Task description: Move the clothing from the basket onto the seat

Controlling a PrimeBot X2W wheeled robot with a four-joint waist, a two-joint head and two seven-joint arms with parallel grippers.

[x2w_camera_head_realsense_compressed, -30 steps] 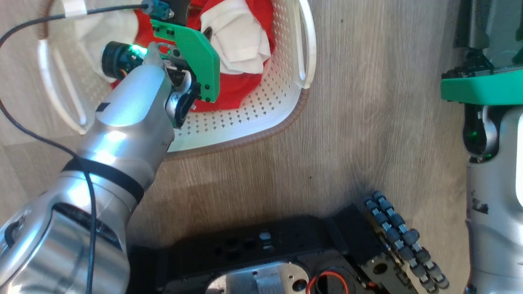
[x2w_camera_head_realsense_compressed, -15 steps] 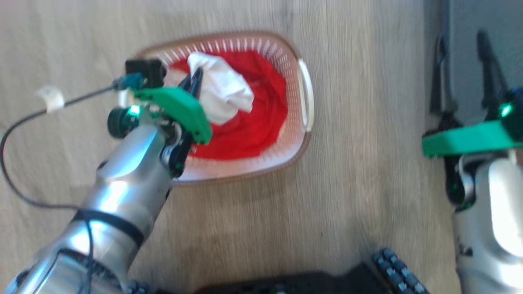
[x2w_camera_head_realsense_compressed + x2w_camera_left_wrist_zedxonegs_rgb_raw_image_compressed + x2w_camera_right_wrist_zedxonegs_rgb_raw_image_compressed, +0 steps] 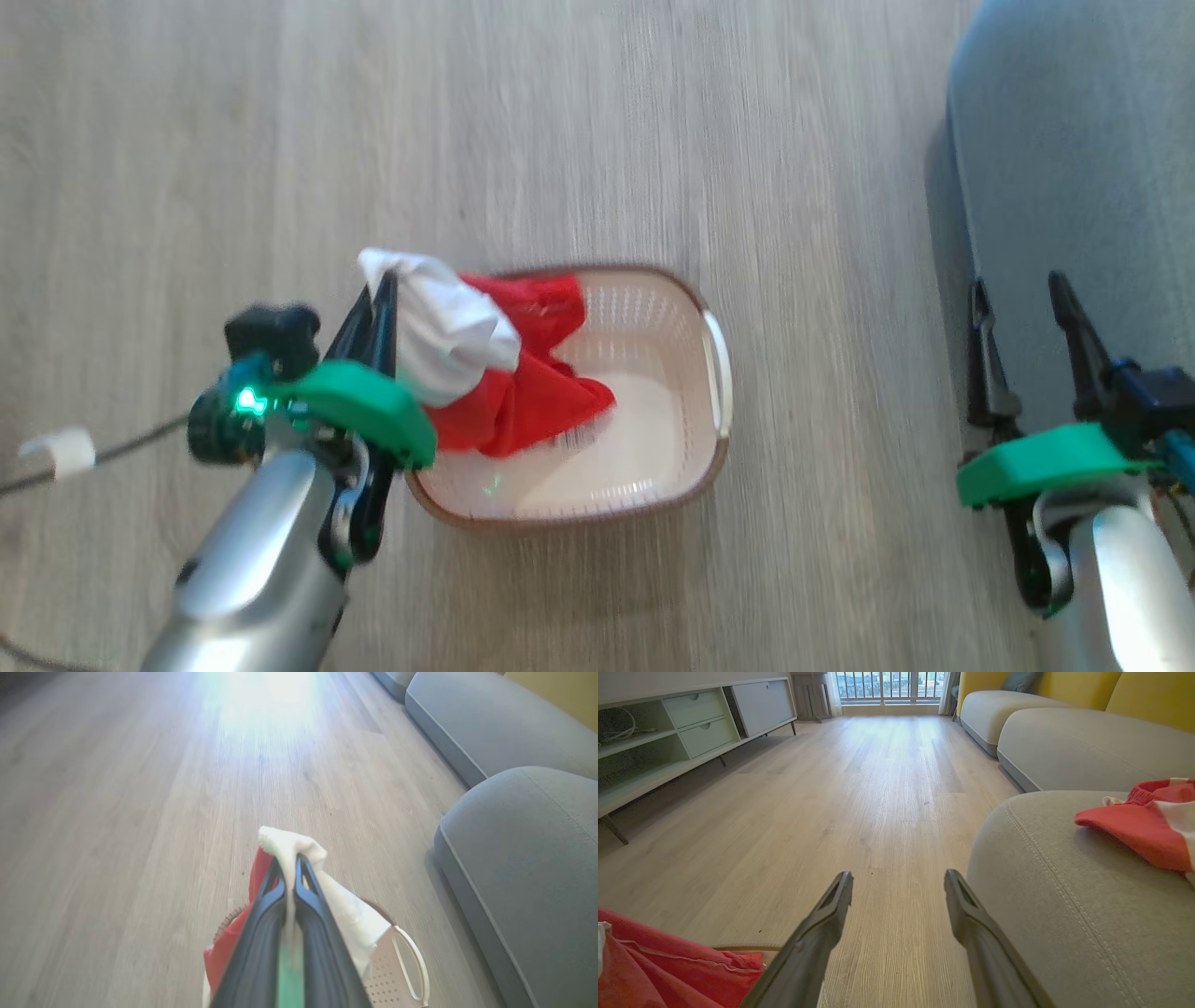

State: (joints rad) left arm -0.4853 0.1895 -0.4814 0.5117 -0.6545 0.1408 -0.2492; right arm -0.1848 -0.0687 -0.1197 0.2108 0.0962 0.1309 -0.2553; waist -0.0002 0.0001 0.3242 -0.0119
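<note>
My left gripper (image 3: 378, 285) (image 3: 289, 865) is shut on a red and white garment (image 3: 485, 373) (image 3: 345, 910), lifted above the cream basket (image 3: 653, 317) (image 3: 397, 970) on the wood floor. The cloth hangs from the fingers over the basket's left part; much of the basket's bottom shows bare. My right gripper (image 3: 1018, 289) (image 3: 899, 886) stands open and holds nothing, beside the rounded edge of the grey seat (image 3: 1074, 149) (image 3: 1064, 914). Another red and white garment (image 3: 1148, 821) lies on the seat.
More grey sofa sections (image 3: 490, 723) (image 3: 1064, 746) run along the right with yellow backs (image 3: 1148, 695). A low pale cabinet (image 3: 682, 723) stands along the left wall. Wood floor (image 3: 560, 121) stretches ahead. A cable (image 3: 103, 453) trails from my left wrist.
The head camera has risen and pulled back, so the basket looks smaller. My left gripper has lifted the garment up out of the basket, baring its bottom. The seat has come into view by my right gripper.
</note>
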